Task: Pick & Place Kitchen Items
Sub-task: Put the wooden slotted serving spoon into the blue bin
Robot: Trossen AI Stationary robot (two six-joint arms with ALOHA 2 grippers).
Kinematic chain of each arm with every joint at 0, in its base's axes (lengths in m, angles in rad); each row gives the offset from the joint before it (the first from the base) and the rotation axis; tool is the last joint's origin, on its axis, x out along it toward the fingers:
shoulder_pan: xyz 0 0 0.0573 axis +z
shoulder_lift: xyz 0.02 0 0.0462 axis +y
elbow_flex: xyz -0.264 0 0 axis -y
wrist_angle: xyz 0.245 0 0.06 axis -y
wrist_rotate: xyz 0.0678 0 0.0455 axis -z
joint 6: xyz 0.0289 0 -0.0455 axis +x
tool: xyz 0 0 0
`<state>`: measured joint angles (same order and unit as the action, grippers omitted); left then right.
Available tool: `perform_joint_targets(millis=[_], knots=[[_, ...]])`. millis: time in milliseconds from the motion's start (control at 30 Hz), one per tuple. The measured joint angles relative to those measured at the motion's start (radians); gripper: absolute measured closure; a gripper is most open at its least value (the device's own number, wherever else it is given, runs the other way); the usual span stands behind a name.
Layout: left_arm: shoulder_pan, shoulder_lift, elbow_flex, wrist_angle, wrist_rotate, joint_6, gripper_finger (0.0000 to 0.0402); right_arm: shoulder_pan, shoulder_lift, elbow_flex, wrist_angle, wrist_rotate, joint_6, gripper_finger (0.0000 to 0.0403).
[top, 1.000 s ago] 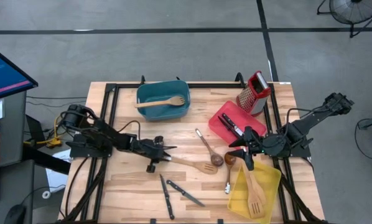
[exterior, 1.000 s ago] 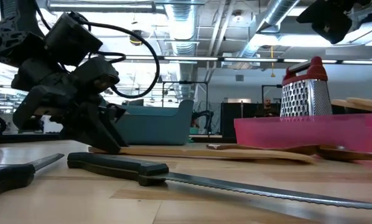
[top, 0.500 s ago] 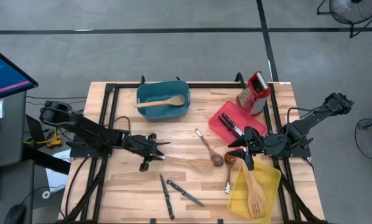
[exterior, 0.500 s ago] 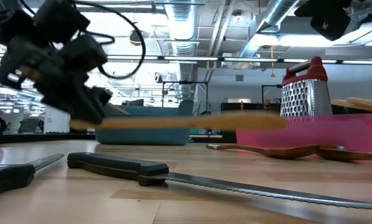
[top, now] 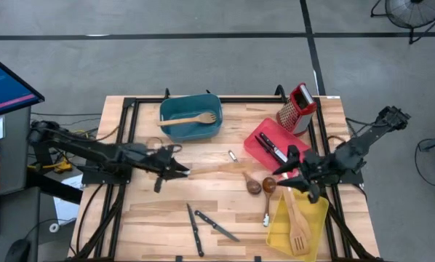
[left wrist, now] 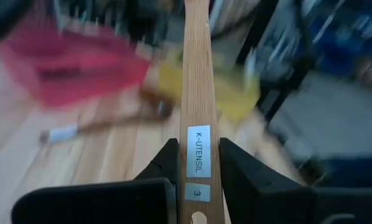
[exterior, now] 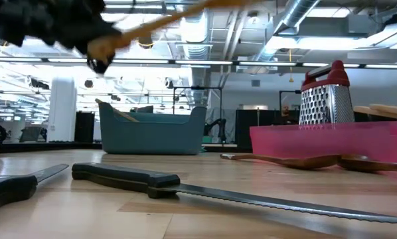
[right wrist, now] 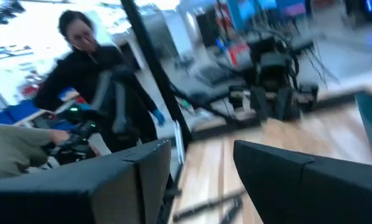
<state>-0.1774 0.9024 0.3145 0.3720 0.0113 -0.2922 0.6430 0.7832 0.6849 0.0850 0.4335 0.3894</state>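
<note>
My left gripper (top: 177, 169) is shut on a pale wooden turner (top: 214, 169) above the table's middle left; in the low view the turner (exterior: 165, 18) slants upward out of the gripper (exterior: 92, 41). My right gripper (top: 289, 166) stands open and holds nothing, above the gap between the red bin (top: 260, 145) and the yellow bin (top: 313, 218); its fingers (right wrist: 130, 180) show wide apart. Two brown-bowled spoons (top: 255, 185) lie flat on the table beside it. Two black-handled knives (top: 216, 225) lie flat near the front edge. My left gripper pinches the turner's handle (left wrist: 198, 146) between its two fingers (left wrist: 167, 165), near the free end with the hanging hole. It comes nearly level from the table's left, the fingers lying along the handle. The turner is lifted clear and sticks out toward the table's right, its head tilted up.
A teal bin (top: 203, 131) at the back holds a wooden utensil (top: 190, 119). A steel grater (top: 297, 108) stands at the back right. The red bin holds a knife (top: 270, 145), the yellow bin a wooden turner (top: 297, 227). A person (right wrist: 86, 62) shows beyond the table.
My left gripper has risen, tipping from slanting down to nearly level. The wooden turner, lying on the table before, is lifted clear. My right gripper has risen a little and tipped up to level.
</note>
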Motion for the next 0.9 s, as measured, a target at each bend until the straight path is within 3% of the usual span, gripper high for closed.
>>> perform_joint_targets(millis=[200,367,633,900], knots=[[-0.001,-0.202,0.002,0.103,0.05,-0.043,0.035,0.03,-0.039,0.0,0.036,0.013,-0.115,0.022],[-0.001,-0.307,0.003,0.302,0.138,-0.041,0.035,0.022,-0.03,0.0,0.036,0.016,-0.138,0.0224],[-0.001,-0.33,0.003,0.657,0.326,-0.023,0.035,-0.026,0.021,0.0,0.031,0.017,-0.138,0.0224],[-0.001,-0.326,0.003,0.723,0.356,0.02,0.0349,-0.058,0.056,0.0,0.032,0.013,-0.136,0.0223]])
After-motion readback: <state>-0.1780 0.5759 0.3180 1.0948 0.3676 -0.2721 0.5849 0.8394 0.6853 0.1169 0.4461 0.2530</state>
